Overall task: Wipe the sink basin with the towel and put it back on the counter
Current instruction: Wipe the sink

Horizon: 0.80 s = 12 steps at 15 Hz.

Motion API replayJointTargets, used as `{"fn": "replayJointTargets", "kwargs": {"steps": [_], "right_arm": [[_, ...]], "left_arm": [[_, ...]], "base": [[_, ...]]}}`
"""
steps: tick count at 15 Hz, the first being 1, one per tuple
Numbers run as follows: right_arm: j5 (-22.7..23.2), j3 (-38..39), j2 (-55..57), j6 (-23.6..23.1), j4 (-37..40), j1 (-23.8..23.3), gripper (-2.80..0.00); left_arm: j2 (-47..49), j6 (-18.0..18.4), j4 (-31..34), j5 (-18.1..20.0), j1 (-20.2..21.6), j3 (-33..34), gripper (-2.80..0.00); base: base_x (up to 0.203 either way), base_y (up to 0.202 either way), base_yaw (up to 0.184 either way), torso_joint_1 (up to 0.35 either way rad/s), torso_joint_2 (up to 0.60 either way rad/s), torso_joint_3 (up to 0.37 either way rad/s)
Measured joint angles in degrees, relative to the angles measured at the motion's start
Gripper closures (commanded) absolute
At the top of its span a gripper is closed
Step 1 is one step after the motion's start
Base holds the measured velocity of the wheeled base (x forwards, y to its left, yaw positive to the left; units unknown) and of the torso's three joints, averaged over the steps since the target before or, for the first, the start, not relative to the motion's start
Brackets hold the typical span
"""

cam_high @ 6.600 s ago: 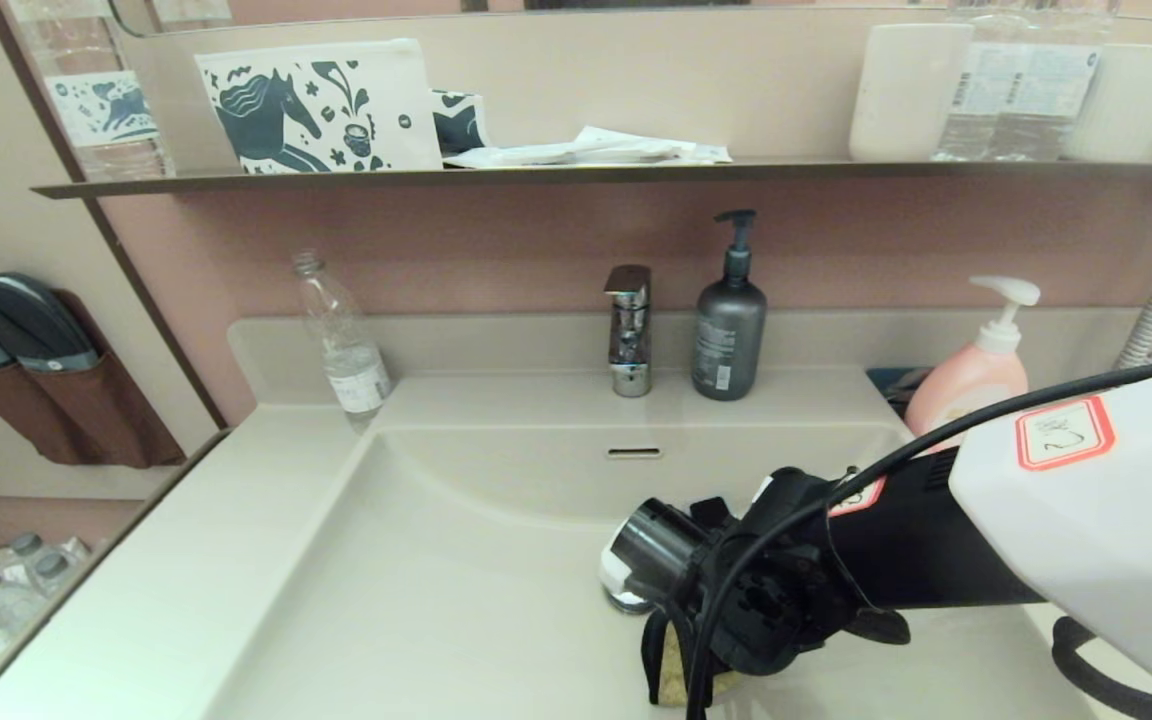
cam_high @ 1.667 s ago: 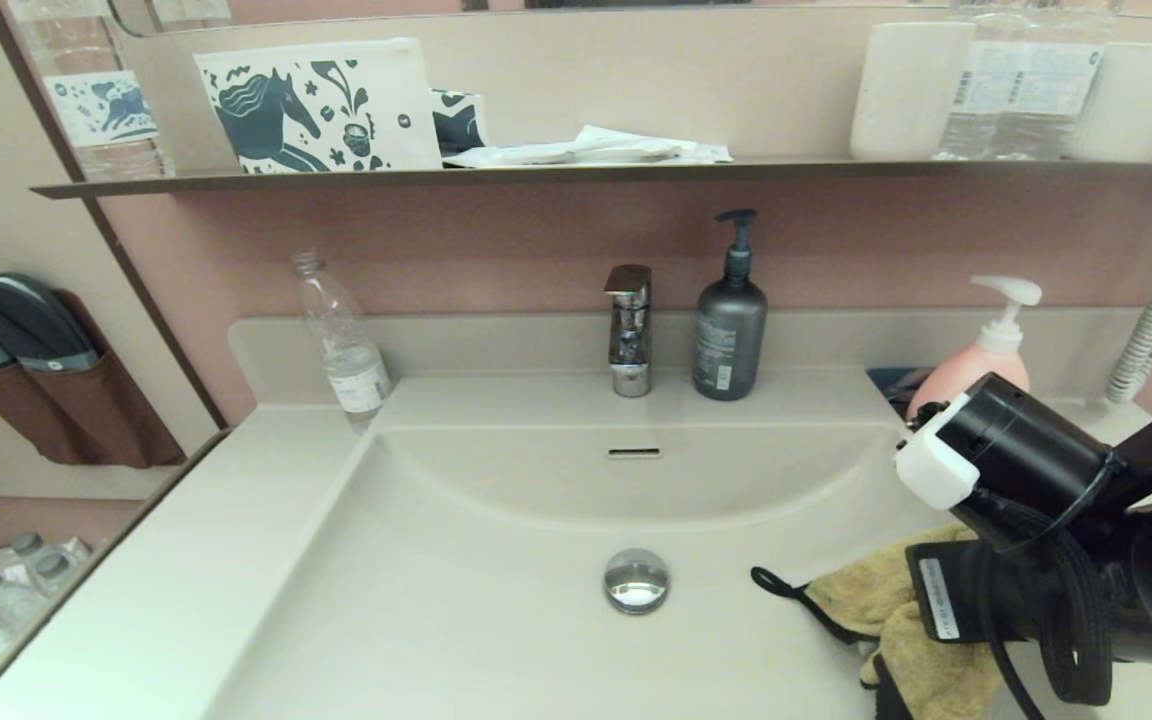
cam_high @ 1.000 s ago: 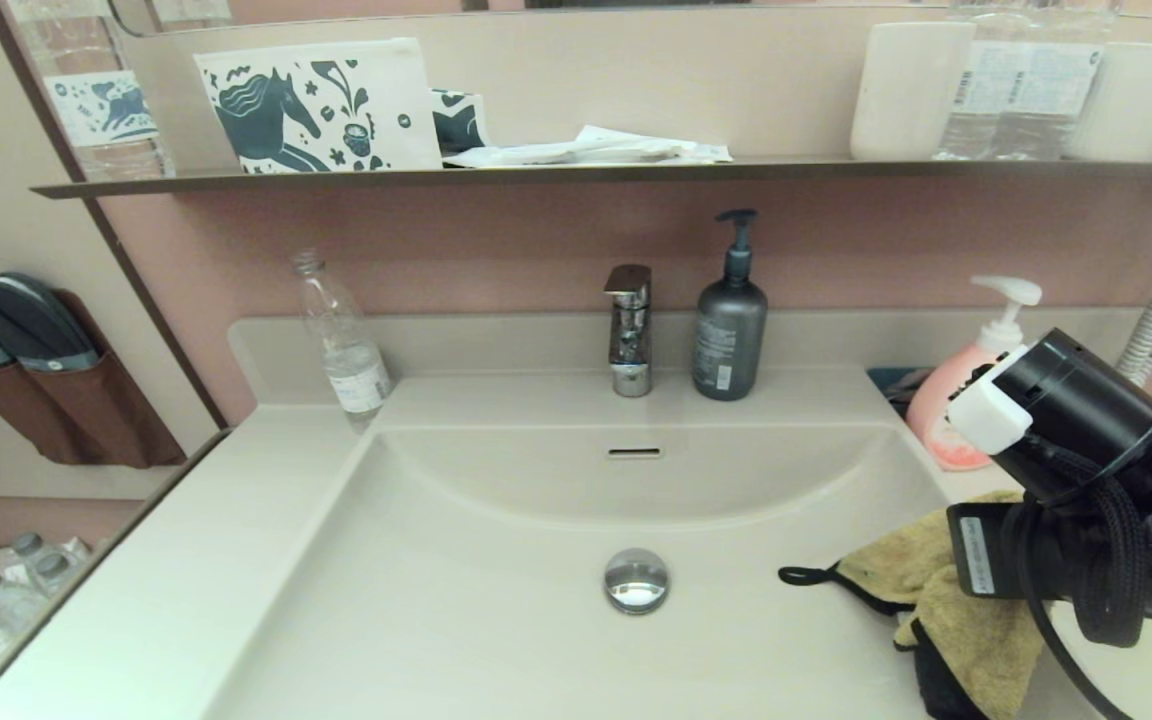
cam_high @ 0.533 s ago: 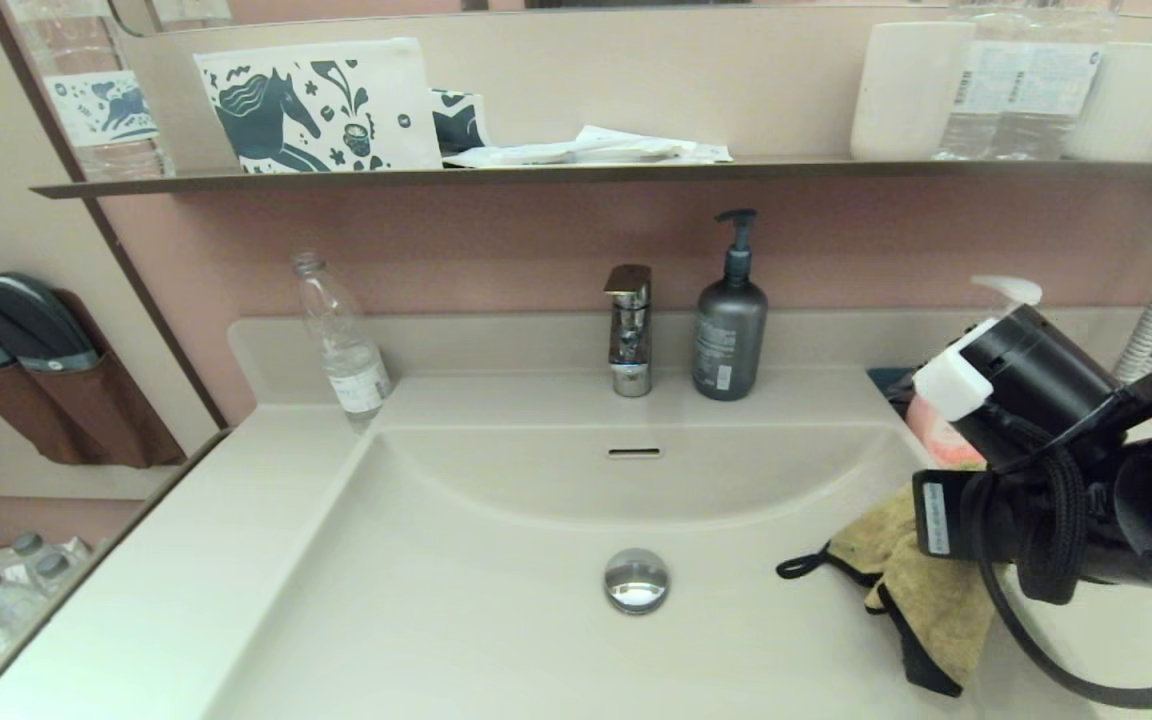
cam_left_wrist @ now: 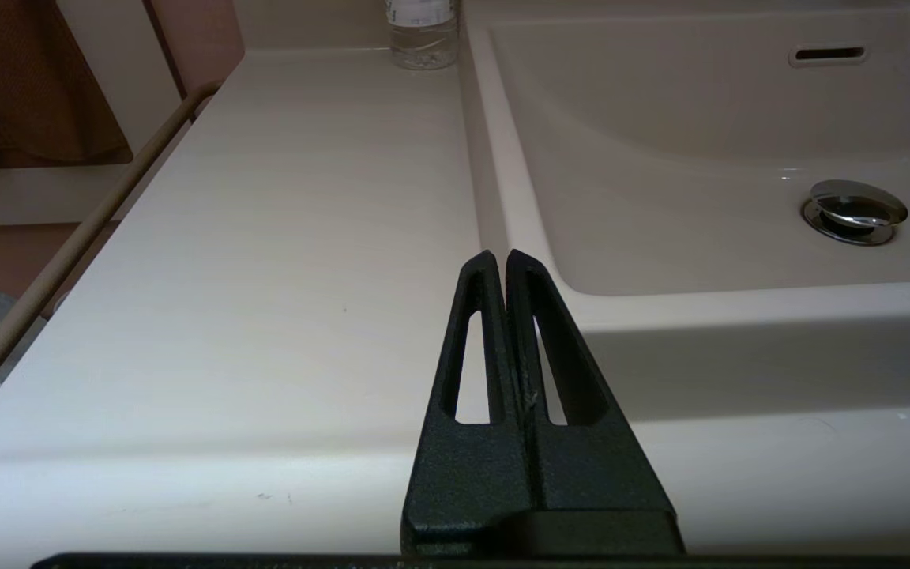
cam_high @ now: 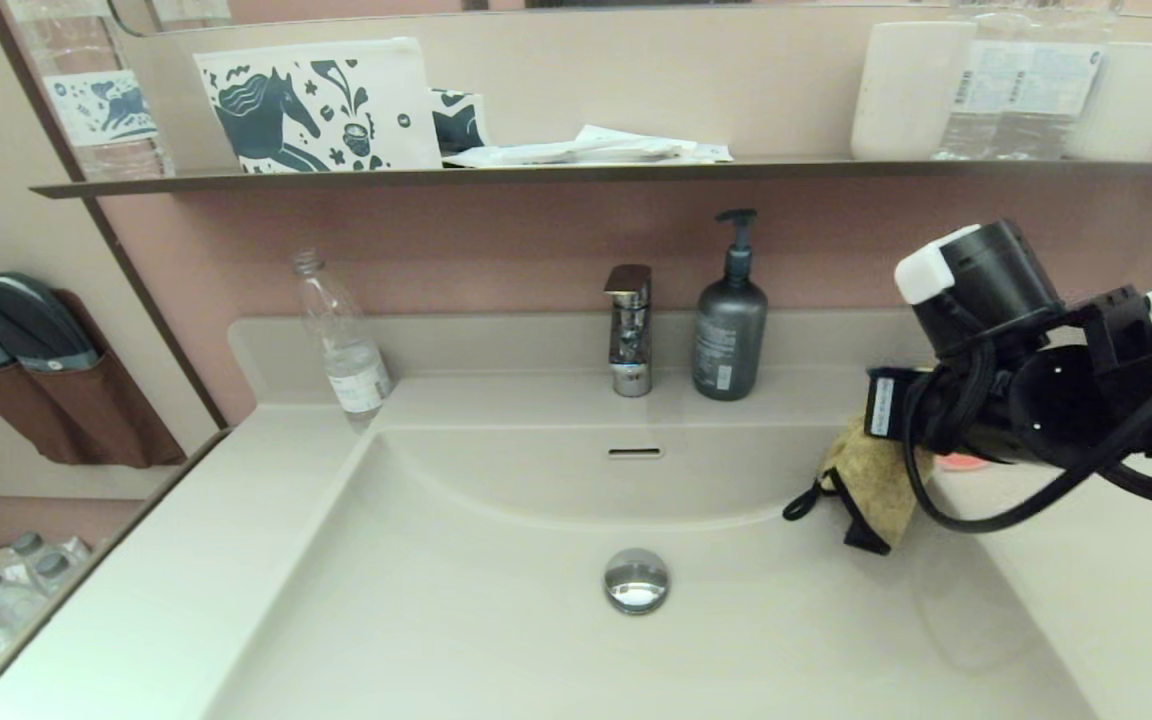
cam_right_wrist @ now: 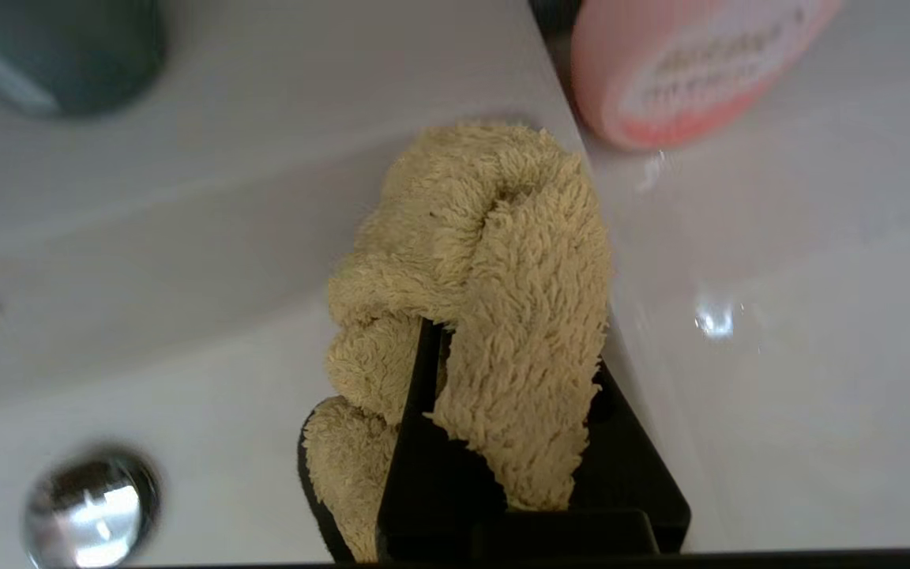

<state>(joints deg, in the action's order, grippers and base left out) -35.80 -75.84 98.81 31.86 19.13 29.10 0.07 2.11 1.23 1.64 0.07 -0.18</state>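
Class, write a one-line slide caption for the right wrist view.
Right gripper shut on the mustard towel, hanging over the sink basin edge beside the pink soap bottle.

Right pincer [cam_right_wrist: 494, 395] clamped on bunched towel [cam_right_wrist: 486, 269] above sink basin [cam_right_wrist: 147, 237] edge, near pink soap bottle [cam_right_wrist: 684, 63].

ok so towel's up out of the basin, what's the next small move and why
Probably carry it a little left and back, still over the basin edge. The right end effector grips the towel, which hangs above the sink basin rim, near the pink soap bottle.
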Motion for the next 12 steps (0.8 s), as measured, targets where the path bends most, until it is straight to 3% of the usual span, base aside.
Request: {"fn": "replayJointTargets", "kwargs": {"steps": [8, 12], "right_arm": [[-2.5, -14.6, 11.0, -0.2, 0.1, -0.9, 0.0], [-4.3, -17.3, 15.4, -0.5, 0.0, -1.5, 0.0]], "left_arm": [[0.0, 0.0, 0.0, 0.0, 0.0, 0.0, 0.0], [0.0, 0.0, 0.0, 0.0, 0.0, 0.0, 0.0]], "base": [[0.0, 0.0, 0.0, 0.0, 0.0, 0.0], [0.0, 0.0, 0.0, 0.0, 0.0, 0.0]]}}
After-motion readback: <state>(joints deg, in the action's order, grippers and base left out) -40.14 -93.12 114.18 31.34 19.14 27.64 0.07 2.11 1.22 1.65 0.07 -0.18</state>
